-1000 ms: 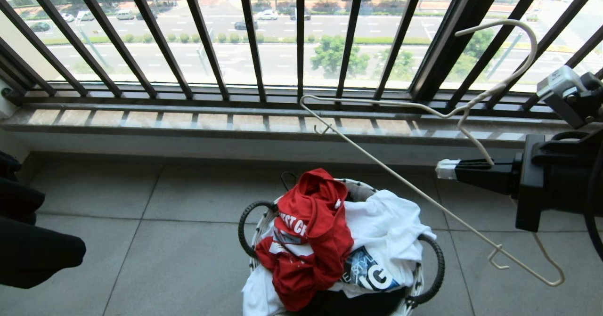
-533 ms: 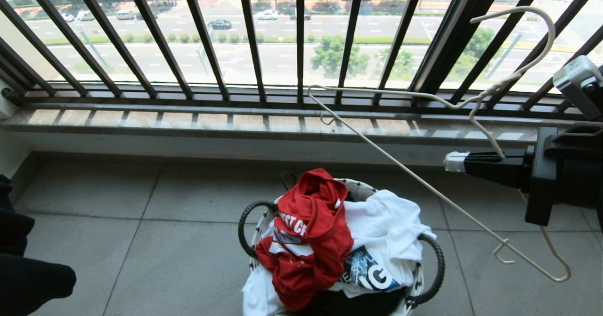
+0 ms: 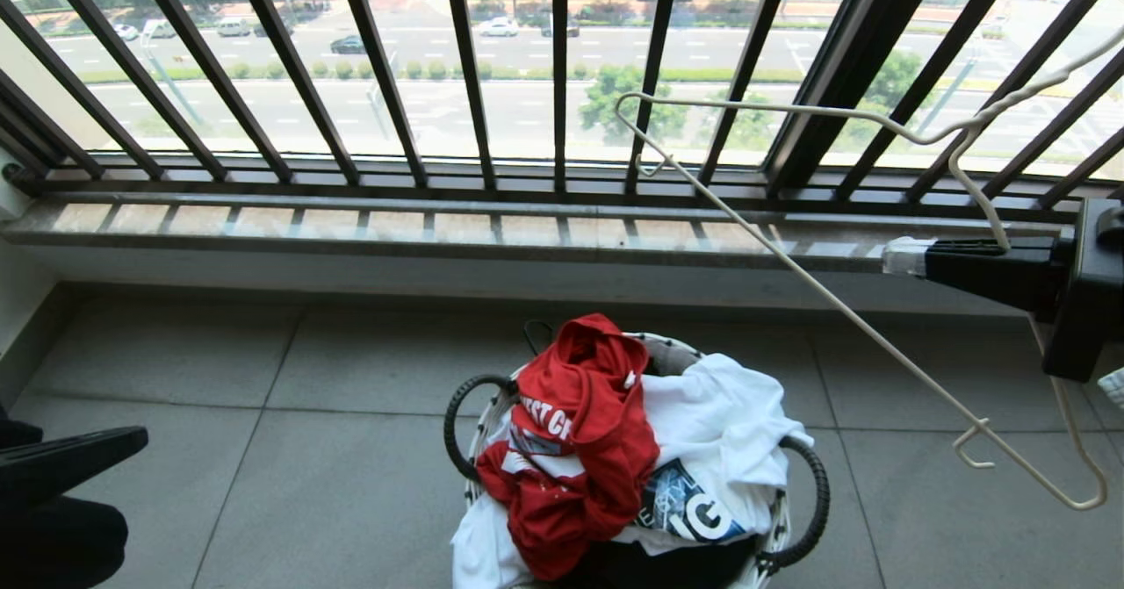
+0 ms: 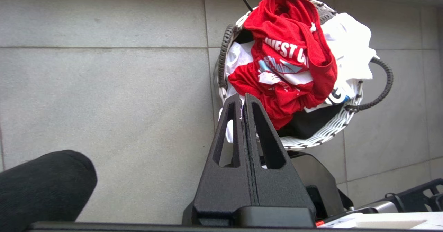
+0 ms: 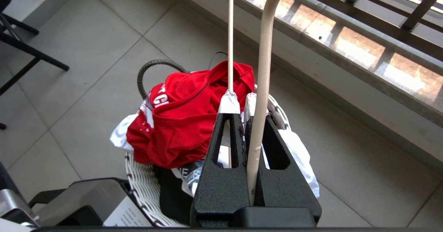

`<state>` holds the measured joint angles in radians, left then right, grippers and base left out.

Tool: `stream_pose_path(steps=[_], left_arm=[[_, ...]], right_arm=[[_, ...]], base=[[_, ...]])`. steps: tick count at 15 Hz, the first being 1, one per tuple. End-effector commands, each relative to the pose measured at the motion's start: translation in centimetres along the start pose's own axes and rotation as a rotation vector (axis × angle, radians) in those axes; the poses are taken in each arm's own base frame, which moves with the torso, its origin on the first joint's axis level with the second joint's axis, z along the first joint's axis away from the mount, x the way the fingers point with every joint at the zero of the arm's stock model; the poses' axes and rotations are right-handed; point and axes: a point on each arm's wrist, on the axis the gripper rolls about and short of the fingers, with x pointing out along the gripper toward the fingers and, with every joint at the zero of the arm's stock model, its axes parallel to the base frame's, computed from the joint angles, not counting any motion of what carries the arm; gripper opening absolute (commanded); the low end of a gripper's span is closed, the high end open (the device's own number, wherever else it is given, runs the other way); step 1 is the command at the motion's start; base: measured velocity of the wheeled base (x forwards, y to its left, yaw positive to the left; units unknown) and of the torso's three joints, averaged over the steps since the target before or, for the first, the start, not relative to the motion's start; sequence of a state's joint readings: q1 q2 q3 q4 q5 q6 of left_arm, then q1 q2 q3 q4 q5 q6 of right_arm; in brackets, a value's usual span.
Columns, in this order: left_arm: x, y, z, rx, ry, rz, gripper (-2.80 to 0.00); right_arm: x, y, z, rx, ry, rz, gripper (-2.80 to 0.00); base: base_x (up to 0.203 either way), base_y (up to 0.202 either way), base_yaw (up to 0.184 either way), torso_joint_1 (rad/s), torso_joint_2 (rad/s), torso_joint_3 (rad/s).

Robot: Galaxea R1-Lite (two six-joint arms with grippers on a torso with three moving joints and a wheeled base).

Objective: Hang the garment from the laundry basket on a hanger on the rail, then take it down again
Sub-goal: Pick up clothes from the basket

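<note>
while the red t-shirt [image 3: 575, 448] sits crumpled on top of the pile in the laundry basket [image 3: 812, 492], neither arm has it. landmark for all notes: the basket, on the tiled floor below the window railing [image 3: 562, 71].

right gripper [image 3: 904, 255]: up and to the right of the basket, level with the window sill [image 3: 351, 225]. jaws clenched on the cream hanger [image 3: 817, 282], gripping it just below the neck, where one shoulder arm runs down from the hook. the hanger's long bottom bar slants from above the basket's far side down to the floor side at the basket's right; the hook runs up out of the head view at the top right. the rail is not in view.

left gripper [image 4: 244, 102]: low and to the left of the basket, only its dark tip showing at the edge of the head view. jaws pressed together, nothing between them. in its wrist view the tips point toward the basket's near rim, and the shirt lies just beyond and a little to one side of them.

judgement: the free left arm is the one to fetch the shirt, as the right is busy with the hanger. the shirt is bunched, with no clear long axis; its "west coast" lettering faces the left side. the left jaws would need to open before reaching in. a white printed garment [image 3: 720, 431] and a plain black one [image 3: 689, 506] lie touching under the red one, so a deep pinch risks lifting those too.
</note>
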<state>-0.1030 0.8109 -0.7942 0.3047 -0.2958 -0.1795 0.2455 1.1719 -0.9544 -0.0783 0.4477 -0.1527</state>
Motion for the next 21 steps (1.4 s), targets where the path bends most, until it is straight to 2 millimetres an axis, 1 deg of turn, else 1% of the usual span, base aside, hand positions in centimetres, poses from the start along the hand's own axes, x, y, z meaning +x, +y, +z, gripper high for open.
stream_pose_path(steps=[1, 3, 5, 6, 7, 9, 11, 12, 13, 15, 18, 20, 21], left_arm=[[9.8, 0.0, 3.4, -0.09, 0.281, -0.085, -2.8], [15.9, -1.2, 3.5, -0.111, 0.429, -0.135, -2.8], [21.3, -2.3, 2.6, -0.114, 0.545, -0.156, -2.8], [23.7, -3.1, 1.9, -0.107, 0.591, -0.169, -2.8], [25.4, -4.0, 1.3, -0.094, 0.621, -0.189, -2.8], [27.7, -6.1, 0.4, -0.06, 0.658, -0.233, -2.8], [28.9, -6.9, -0.4, -0.041, 0.678, -0.224, -2.8], [29.0, -7.0, -0.6, -0.043, 0.682, -0.222, -2.8], [29.1, -7.0, -0.5, -0.044, 0.68, -0.221, 0.0], [29.0, -7.1, -0.4, -0.042, 0.673, -0.211, 0.0], [28.1, -7.8, 0.3, -0.04, 0.635, -0.186, 0.0], [28.8, -7.8, -0.2, -0.039, 0.647, -0.165, 0.0], [29.5, -7.7, -0.7, -0.046, 0.646, -0.142, 0.0]], right_arm=[[-0.6, -0.6, 0.7, 0.016, -0.024, -0.041, -2.8], [-0.5, -0.7, 0.6, 0.019, -0.02, -0.043, -2.8], [-0.1, -0.9, 0.4, 0.023, -0.009, -0.041, -2.8], [0.1, -0.9, 0.3, 0.025, -0.005, -0.04, -2.8], [0.3, -1.0, 0.2, 0.029, 0.002, -0.039, -2.8], [0.7, -1.2, -0.1, 0.037, 0.018, -0.037, -2.8], [1.1, -1.4, -0.2, 0.042, 0.027, -0.036, -2.8], [1.1, -1.4, -0.2, 0.041, 0.025, -0.036, -2.8], [1.1, -1.4, -0.2, 0.041, 0.025, -0.037, -2.8], [1.0, -1.4, -0.1, 0.039, 0.023, -0.038, -2.8], [0.9, -1.3, 0.0, 0.038, 0.017, -0.039, -2.8], [0.7, -1.2, 0.1, 0.035, 0.012, -0.04, -2.8], [0.7, -1.2, 0.2, 0.034, 0.01, -0.04, -2.8]], base=[[0.0, 0.0, 0.0, 0.0, 0.0, 0.0], [0.0, 0.0, 0.0, 0.0, 0.0, 0.0], [0.0, 0.0, 0.0, 0.0, 0.0, 0.0], [0.0, 0.0, 0.0, 0.0, 0.0, 0.0], [0.0, 0.0, 0.0, 0.0, 0.0, 0.0], [0.0, 0.0, 0.0, 0.0, 0.0, 0.0], [0.0, 0.0, 0.0, 0.0, 0.0, 0.0], [0.0, 0.0, 0.0, 0.0, 0.0, 0.0], [0.0, 0.0, 0.0, 0.0, 0.0, 0.0], [0.0, 0.0, 0.0, 0.0, 0.0, 0.0], [0.0, 0.0, 0.0, 0.0, 0.0, 0.0], [0.0, 0.0, 0.0, 0.0, 0.0, 0.0], [0.0, 0.0, 0.0, 0.0, 0.0, 0.0]])
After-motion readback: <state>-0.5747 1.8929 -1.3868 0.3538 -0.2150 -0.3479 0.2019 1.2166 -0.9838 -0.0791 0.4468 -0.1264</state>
